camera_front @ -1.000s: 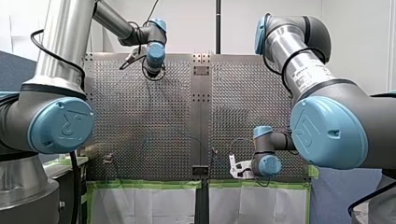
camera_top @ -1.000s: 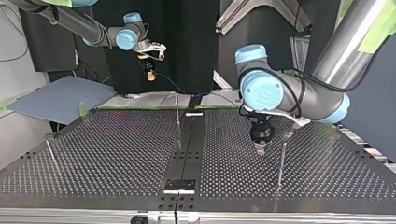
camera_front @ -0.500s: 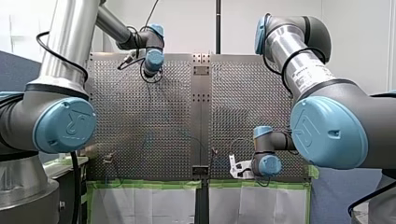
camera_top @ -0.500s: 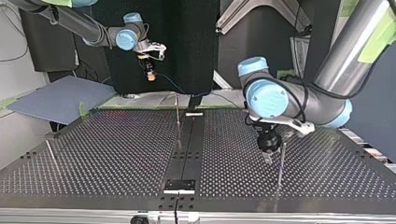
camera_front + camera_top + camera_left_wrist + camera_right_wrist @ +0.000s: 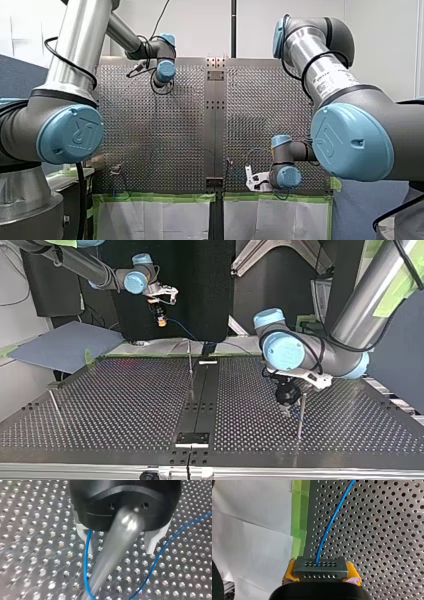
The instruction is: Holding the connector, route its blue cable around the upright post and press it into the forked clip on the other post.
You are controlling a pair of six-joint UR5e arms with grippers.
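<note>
Blue cable (image 5: 332,522): thin, round, glossy. It leaves one hole in the connector (image 5: 320,566) and runs away in a gentle curve over the perforated table (image 5: 387,535). Connector is a flat grey metal block, rectangular, with two rows of small round holes on its face. Right gripper (image 5: 321,572) is closed on it: yellow pads (image 5: 290,571) press the block's two short ends, and it holds nothing else. It hangs above the table's edge, by green tape (image 5: 299,517) and white paper (image 5: 249,530); in the top view that is the far left, raised above the table.

Left gripper (image 5: 120,551): black rounded body, two pale metal fingers (image 5: 153,541) spread wide, gripping nothing. Upright post (image 5: 125,527), a smooth shiny metal rod, blurred, rises between the fingers; I cannot tell whether it touches either. Cable bends around the post low down: one run passes just beside one finger, the other sweeps off past the other finger. Table surface there is shiny metal with regular round holes.

Top view: left gripper stands at the right, just beside that post, low over the table. Second post (image 5: 190,365), thin, stands at the far middle; its top is too small to make out. Third post (image 5: 54,405) stands near the left edge.
</note>
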